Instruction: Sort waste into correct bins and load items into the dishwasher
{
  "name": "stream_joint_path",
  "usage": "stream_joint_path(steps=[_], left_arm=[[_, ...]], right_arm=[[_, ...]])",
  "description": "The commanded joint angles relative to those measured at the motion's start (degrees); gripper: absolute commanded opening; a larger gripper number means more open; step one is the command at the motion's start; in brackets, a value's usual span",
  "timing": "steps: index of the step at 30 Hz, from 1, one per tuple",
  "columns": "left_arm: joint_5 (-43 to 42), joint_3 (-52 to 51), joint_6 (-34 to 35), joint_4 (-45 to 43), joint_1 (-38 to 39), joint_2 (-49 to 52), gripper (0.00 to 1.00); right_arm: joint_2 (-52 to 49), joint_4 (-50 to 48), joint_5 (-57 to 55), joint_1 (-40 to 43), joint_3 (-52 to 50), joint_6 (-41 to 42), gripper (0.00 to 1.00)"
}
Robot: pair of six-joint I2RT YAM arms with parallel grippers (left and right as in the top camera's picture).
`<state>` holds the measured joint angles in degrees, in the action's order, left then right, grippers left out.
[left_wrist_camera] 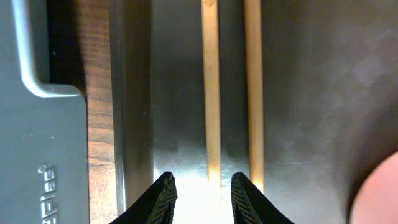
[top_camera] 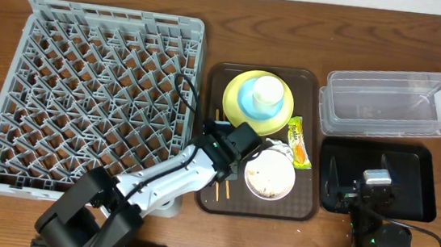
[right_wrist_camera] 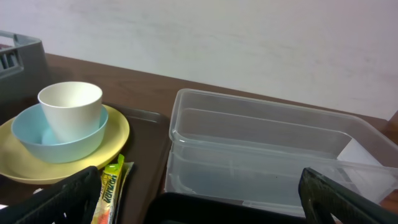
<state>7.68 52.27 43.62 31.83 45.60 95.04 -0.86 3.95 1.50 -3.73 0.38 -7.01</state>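
Two wooden chopsticks (left_wrist_camera: 210, 87) lie side by side on the brown tray (left_wrist_camera: 311, 93); only their ends (top_camera: 222, 191) show from overhead. My left gripper (left_wrist_camera: 202, 186) hangs low over them, open, one chopstick running through the gap between its fingertips without touching either. The white bowl (top_camera: 269, 175) holds beige scraps, with a crumpled white tissue (top_camera: 277, 148) at its far rim. A white cup (top_camera: 266, 91) sits in the light blue bowl (right_wrist_camera: 37, 134) on the yellow-green plate (top_camera: 242, 109). The wrapper (top_camera: 301, 142) lies beside it. My right gripper (top_camera: 358, 184) stands wide open, holding nothing, over the black tray (top_camera: 417, 187).
The grey dish rack (top_camera: 93, 95) fills the table's left side, its corner (left_wrist_camera: 31, 124) close beside the brown tray's rim (left_wrist_camera: 130, 93). The clear tub (top_camera: 389, 103) stands behind the black tray, and a strip of wooden table (left_wrist_camera: 96, 143) separates rack and tray.
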Motion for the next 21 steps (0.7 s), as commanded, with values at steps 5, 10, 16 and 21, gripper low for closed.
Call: stream_joint_path(steps=[5,10,16,21], left_arm=[[0.5,-1.7,0.2,-1.6,0.1,0.5,0.25],[1.0,-3.0,0.2,-3.9,0.1,1.3,0.23],[0.9,-3.3,0.2,-6.5,0.1,4.8,0.23],[0.2,-3.3,0.2,-5.7,0.1,5.2,0.22]], right_arm=[[0.1,0.3,0.0,-0.3,-0.1,-0.3,0.99],[0.1,0.3,0.1,-0.3,-0.1,-0.3,0.99],[0.1,0.3,0.1,-0.3,-0.1,-0.3,0.99],[0.1,0.3,0.0,-0.3,-0.1,-0.3,0.99]])
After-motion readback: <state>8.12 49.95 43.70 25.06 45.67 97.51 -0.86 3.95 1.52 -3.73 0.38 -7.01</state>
